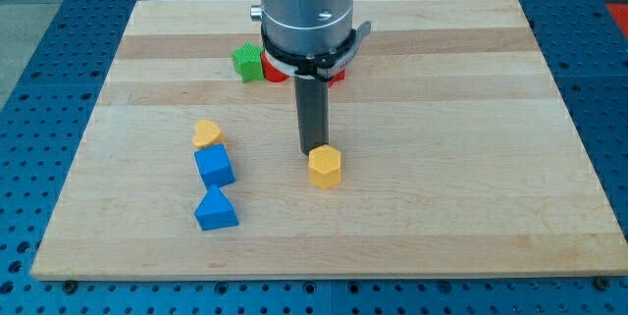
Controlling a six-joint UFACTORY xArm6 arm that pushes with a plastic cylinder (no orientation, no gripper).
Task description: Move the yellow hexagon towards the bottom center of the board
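My tip (314, 148), the lower end of the dark rod, sits right at the top edge of the yellow hexagon block (325, 168), touching or near enough, a bit to the view's left of the block's centre. No pincer on this rig, so nothing to report as spread or pinching; just a bare rod. Hexagon is roughly mid-board on the pale wooden bench (442, 109), slightly left of centre w/ open wood between it and the bottom edge. Main risk imo: contact is off-centre, so a straight push toward the view's bottom could spin the hexagon and let it slide off toward the view's right; the tip then slips past on the left face and loses it. Flat faces vs round rod = poor self-centring, so small lateral error prob grows w/ travel. 2nd risk: overshoot. Not much board left below, and a long push could run it near the edge or off. Neighbours look safe: yellow heart block (206, 134), blue cube (214, 167) and blue triangular block (215, 210) are well apart on the view's left, only hit if the path veers that way. Green block (248, 62) and red block (278, 72), partly hidden by the arm body, sit behind at the view's top, out of the push line.
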